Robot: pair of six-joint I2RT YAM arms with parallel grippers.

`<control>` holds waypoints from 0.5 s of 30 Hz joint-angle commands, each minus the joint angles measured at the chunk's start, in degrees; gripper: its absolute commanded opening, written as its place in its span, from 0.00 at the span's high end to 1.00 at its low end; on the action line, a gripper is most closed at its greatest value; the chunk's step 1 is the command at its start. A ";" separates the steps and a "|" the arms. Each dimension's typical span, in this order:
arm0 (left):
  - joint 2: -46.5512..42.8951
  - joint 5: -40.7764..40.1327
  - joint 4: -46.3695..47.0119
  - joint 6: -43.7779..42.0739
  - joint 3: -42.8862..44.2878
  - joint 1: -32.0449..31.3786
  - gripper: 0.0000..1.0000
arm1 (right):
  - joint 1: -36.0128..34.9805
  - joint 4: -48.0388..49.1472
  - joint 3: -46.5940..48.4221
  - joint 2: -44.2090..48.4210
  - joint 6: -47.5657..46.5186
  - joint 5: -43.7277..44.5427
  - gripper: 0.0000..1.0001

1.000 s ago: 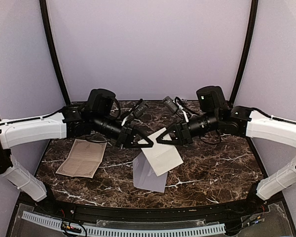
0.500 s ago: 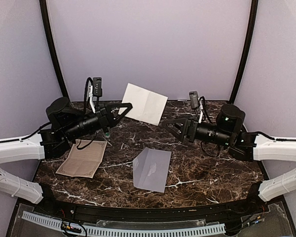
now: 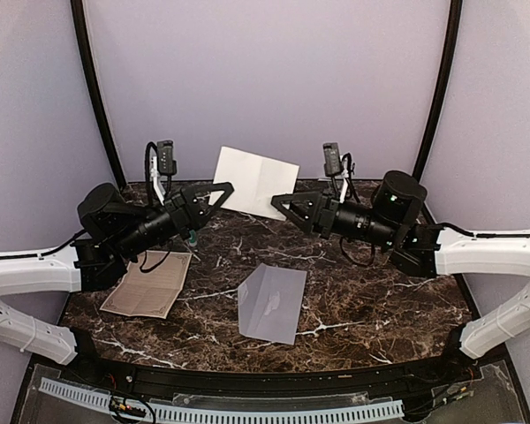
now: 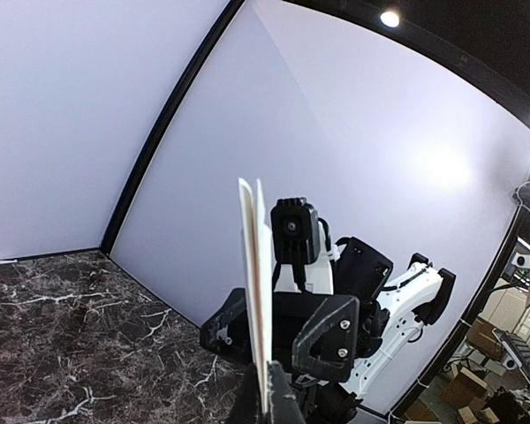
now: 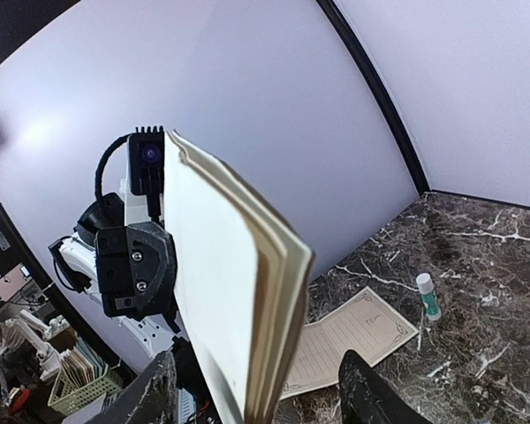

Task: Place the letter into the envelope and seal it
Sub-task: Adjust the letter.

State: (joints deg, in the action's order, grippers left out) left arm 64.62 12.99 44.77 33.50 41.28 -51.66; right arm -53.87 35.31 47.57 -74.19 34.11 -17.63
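My left gripper (image 3: 222,189) was clamped on 1 edge of the folded white letter (image 3: 256,181), holding it raised above the far part of the marble table (image 3: 380,300). In my left wrist view the sheet stood edge-on, pinched between the fingers at the bottom. My right gripper (image 3: 279,202) faced it from the other side, at the letter's lower right corner. Its 2 fingers (image 5: 364,396) stood apart, with the letter's folded edge between them and a gap on each side, so it gripped nothing. The envelope (image 3: 272,302) lay flat on the table, near the front and roughly midway between my arms, below the letter and well apart from both grippers. A tan bordered sheet (image 3: 148,283) lay flat to its left, and a small glue stick (image 5: 428,296) sat on the marble near that sheet.
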 commanded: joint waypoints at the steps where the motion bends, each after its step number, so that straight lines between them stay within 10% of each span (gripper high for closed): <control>1: -1.34 1.74 3.97 2.19 -1.29 -0.28 1.00 | -0.36 6.22 3.24 -1.62 -0.33 -2.93 0.47; 7: -1.30 1.13 0.93 3.08 -1.38 -0.23 0.97 | -0.36 7.99 2.88 -1.05 -0.71 -3.00 1.00; 11: -1.44 5.16 -8.90 1.21 1.08 0.68 0.25 | 0.00 1.40 3.51 1.41 -4.42 -2.00 1.00; 15: -3.76 6.04 -27.75 -4.77 5.97 4.14 0.05 | 0.46 -15.88 8.29 3.27 -12.28 -4.74 1.00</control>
State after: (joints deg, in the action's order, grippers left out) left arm 64.42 16.82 35.48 34.46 42.02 -50.54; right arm -53.80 32.93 50.22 -73.71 29.87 -20.16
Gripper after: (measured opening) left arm 0.870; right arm 0.004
